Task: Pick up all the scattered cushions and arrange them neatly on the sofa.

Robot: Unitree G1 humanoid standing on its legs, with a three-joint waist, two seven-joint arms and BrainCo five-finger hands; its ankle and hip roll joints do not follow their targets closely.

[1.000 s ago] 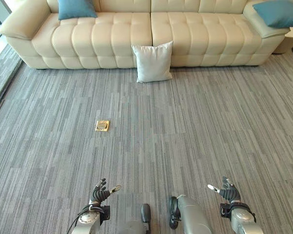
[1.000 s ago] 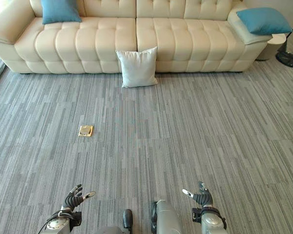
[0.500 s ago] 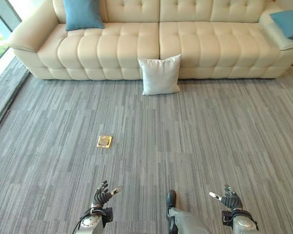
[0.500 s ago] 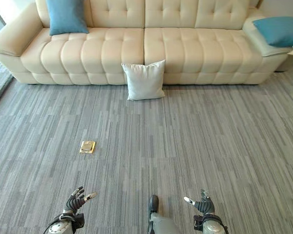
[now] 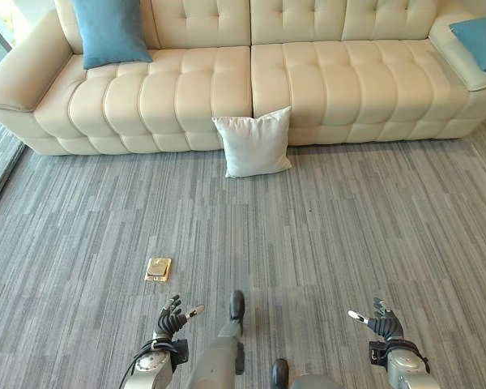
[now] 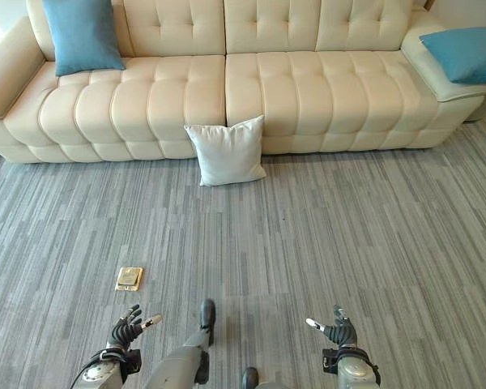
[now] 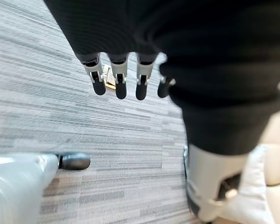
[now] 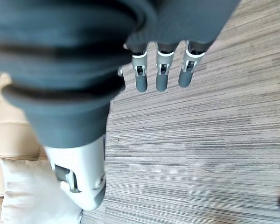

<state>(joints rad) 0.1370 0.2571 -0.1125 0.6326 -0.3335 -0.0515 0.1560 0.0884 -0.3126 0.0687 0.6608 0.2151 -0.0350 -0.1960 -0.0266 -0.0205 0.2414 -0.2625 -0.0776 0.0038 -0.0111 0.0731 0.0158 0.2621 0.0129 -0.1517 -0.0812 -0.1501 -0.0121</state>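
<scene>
Here is a wide cream sofa (image 5: 251,73) running across the far side of the room, and on the grey striped carpet (image 5: 348,235) right in front of it stands a white cushion (image 5: 253,143), upright, leaning back against the sofa's front edge just about where the two seat sections meet. That one is on the floor, not on the seat. Up on the sofa, a blue cushion (image 5: 110,31) is propped against the backrest at the robot's left end, next to the armrest, and a second blue cushion (image 6: 465,53) lies across the armrest at the right end. Down near the robot, the left hand (image 5: 170,318) hangs low over the carpet, fingers relaxed and loosely spread, thumb held out to the side, nothing in it. In the left wrist view its fingers (image 7: 120,79) hang straight down, free of anything, with carpet below them. The right hand (image 6: 337,331) matches it on the other side, fingers relaxed, thumb pointing inward, empty as well; the right wrist view shows its fingers (image 8: 161,74) apart over bare carpet, with the white cushion in the corner. A small brass floor plate (image 5: 158,268) sits in the carpet just ahead of the left hand, well short of the sofa.
</scene>
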